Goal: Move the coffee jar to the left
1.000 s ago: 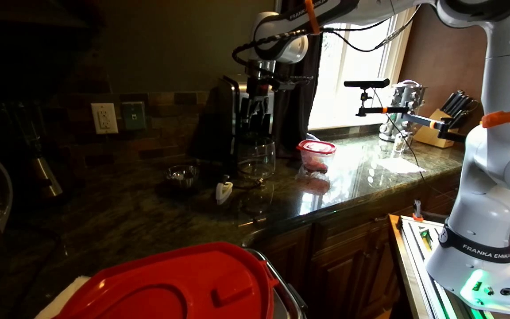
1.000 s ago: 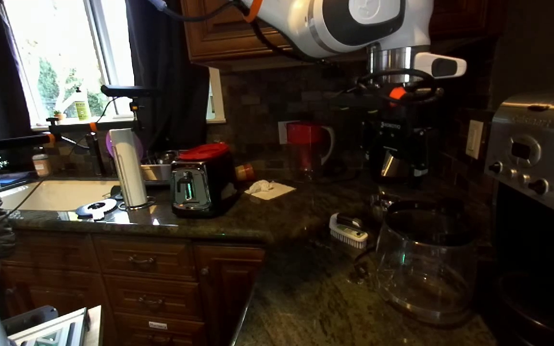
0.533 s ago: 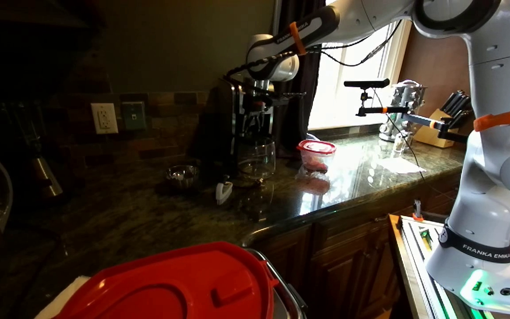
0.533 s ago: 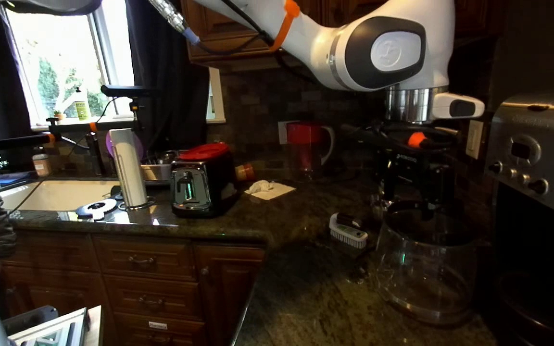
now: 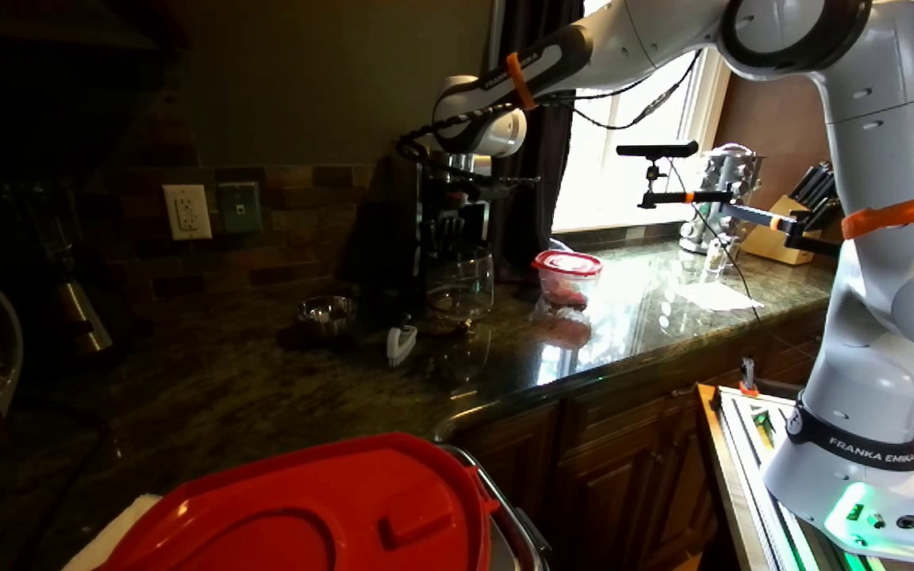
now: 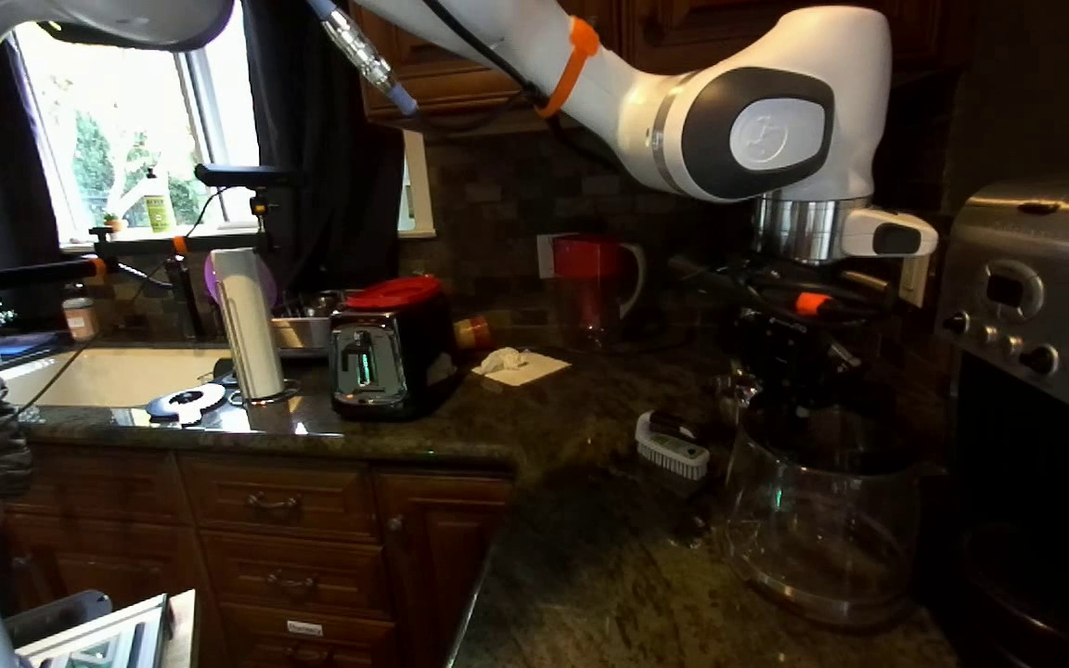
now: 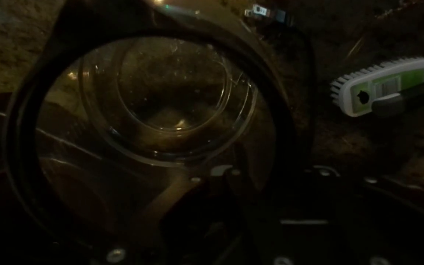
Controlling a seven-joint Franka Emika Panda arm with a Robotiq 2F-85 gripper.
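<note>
In the last second the end effector comes down, and now it is near the rim of the coffee jar, probably for grasping. Whether the gripper is open wide or narrow I cannot tell; it is too dark. The coffee jar stands upright on the counter beside the coffee machine, not yet moved.

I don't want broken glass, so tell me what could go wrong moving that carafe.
The gripper appears right at the top of the glass carafe, so lowering it carelessly might knock or tip the carafe. The scrub brush lies left of the carafe in both exterior views, so a slide that way could run into it. The wrist view is very dark around the gripper, so a poor grip might go unnoticed.
</note>
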